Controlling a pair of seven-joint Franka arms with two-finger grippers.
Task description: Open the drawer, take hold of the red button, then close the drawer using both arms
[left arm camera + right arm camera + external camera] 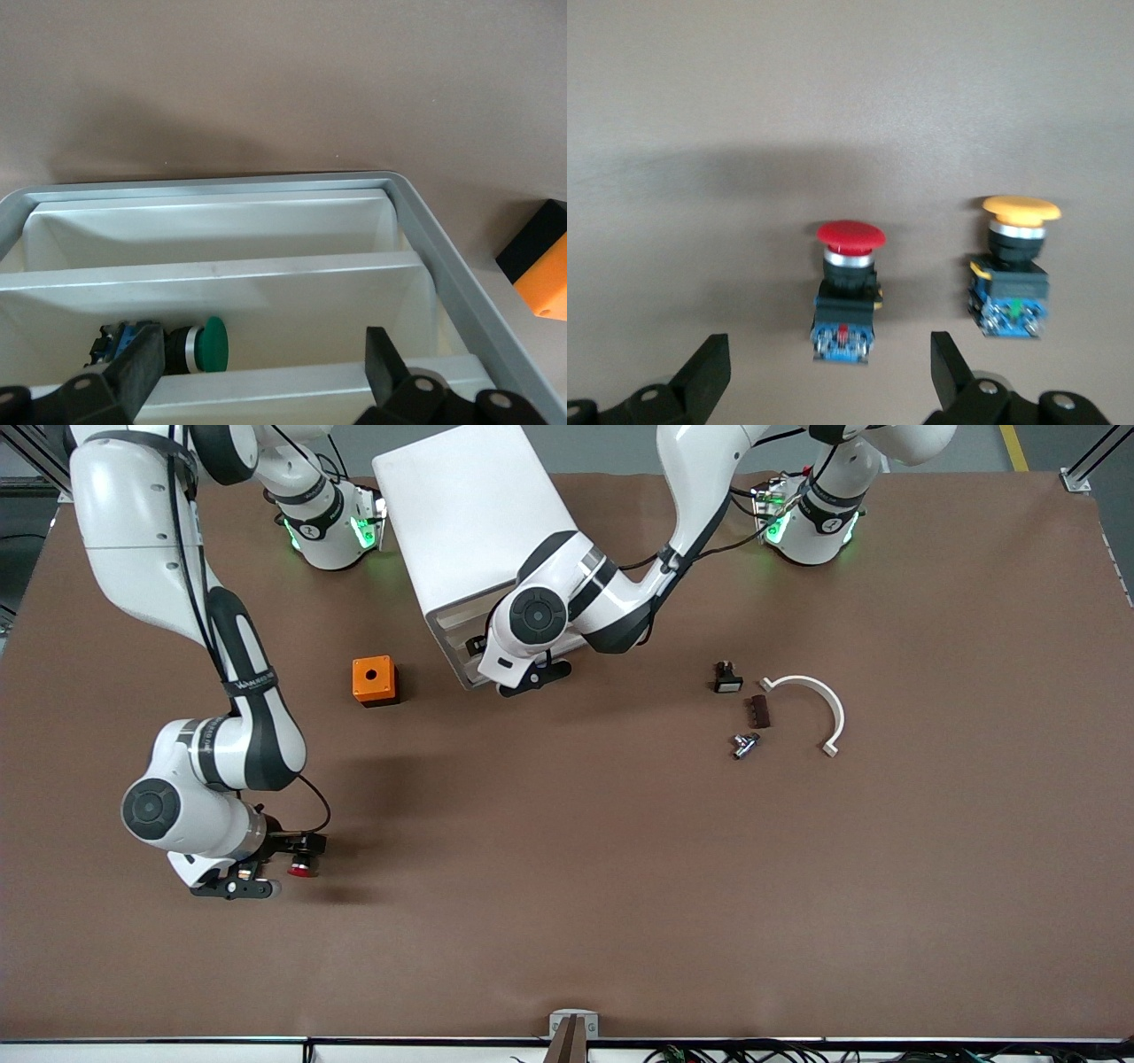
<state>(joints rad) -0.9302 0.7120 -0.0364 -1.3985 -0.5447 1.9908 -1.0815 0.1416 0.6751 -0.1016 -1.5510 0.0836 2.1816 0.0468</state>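
**Brown table and what rests on it**

The table [620, 886] is a brown sheet. On it stands a white cabinet [469, 522] between the arm bases. An orange cube with a hole [373, 679] sits beside it, toward the right arm's end. Nearer the front camera lie the red-capped button [846, 297] and, just beside it, an orange-capped button [1013, 270]. Toward the left arm's end lie a white curved bracket [811, 707], a small black part [727, 677], a dark brown block [760, 710] and what looks like a metal fitting [744, 744].

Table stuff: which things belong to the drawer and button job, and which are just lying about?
Job:
drawer, open
red button
right hand, open over it
left hand, open at the drawer

Lying about:
orange-capped button
orange cube
green button, in the drawer
white curved bracket
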